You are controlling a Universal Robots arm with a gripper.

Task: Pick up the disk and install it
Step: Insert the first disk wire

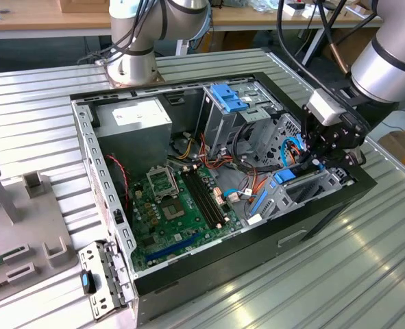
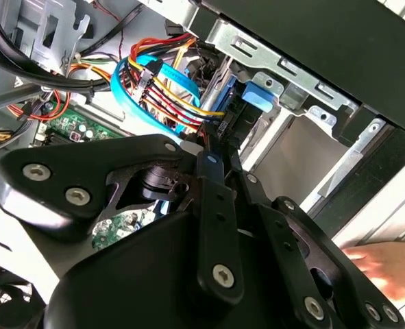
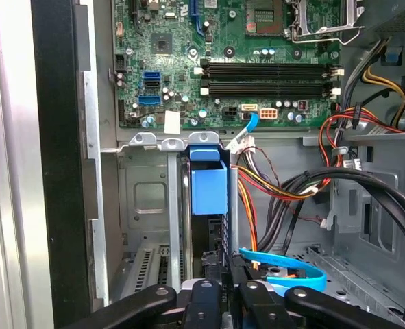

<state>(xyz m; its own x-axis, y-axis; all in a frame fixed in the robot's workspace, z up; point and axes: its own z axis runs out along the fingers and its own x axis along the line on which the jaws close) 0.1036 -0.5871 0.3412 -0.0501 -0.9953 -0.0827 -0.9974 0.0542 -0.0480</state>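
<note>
Inside drive bay, gripper pinches disk edge-on; cables close, snag could jam seating.

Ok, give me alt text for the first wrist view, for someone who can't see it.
A black pincer reaches into an open computer case, closed around the edge of the disk in its bright blue carrier, which stands on edge in a metal drive bay. Beyond lie a green motherboard and bundled cables.
</note>
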